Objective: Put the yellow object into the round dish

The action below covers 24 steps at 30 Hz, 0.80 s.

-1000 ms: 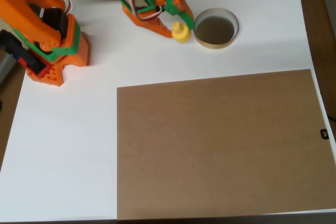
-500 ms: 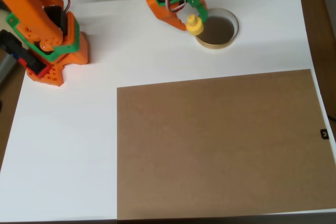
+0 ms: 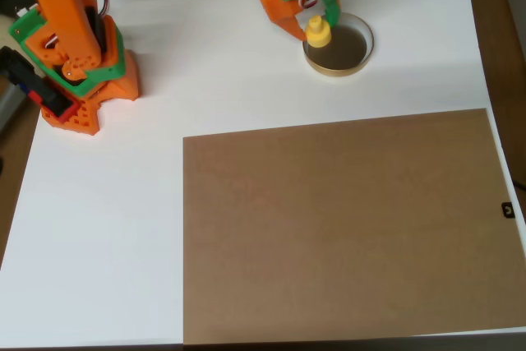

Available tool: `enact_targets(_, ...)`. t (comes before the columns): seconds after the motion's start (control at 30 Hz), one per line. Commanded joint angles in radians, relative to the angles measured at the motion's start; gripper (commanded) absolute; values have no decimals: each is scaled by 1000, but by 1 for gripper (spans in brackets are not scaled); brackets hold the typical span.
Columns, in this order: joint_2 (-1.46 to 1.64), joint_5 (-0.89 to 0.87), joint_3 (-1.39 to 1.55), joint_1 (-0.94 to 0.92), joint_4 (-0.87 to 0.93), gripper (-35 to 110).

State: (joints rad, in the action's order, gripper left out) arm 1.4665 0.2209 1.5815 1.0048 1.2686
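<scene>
- Orange-and-green end effector at top centre of overhead view, fingers pinching the small bright yellow plastic piece w/ round base and narrower knob.
- Yellow piece is held over the left inner edge of the small shallow round dish w/ tan-gold rim and dark brownish inside; can't tell if it touches the dish or hangs above it.
- Dish sits on the white bench, near the top edge, right of centre.
- Large flat rectangular brown cardboard sheet lies on the bench below the dish, well apart from it, covering the lower right.
- Orange arm base w/ green trim stands at upper left of the bench.
</scene>
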Motion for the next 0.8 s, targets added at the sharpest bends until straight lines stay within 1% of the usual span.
enact_targets(0.0,-12,18,-110,32,3,0)
enact_targets(0.37,-181,14,-291,35,29,0)
enact_targets(0.67,-227,-6,-322,31,31,0)
enact_targets(0.77,-239,-9,-330,40,37,6)
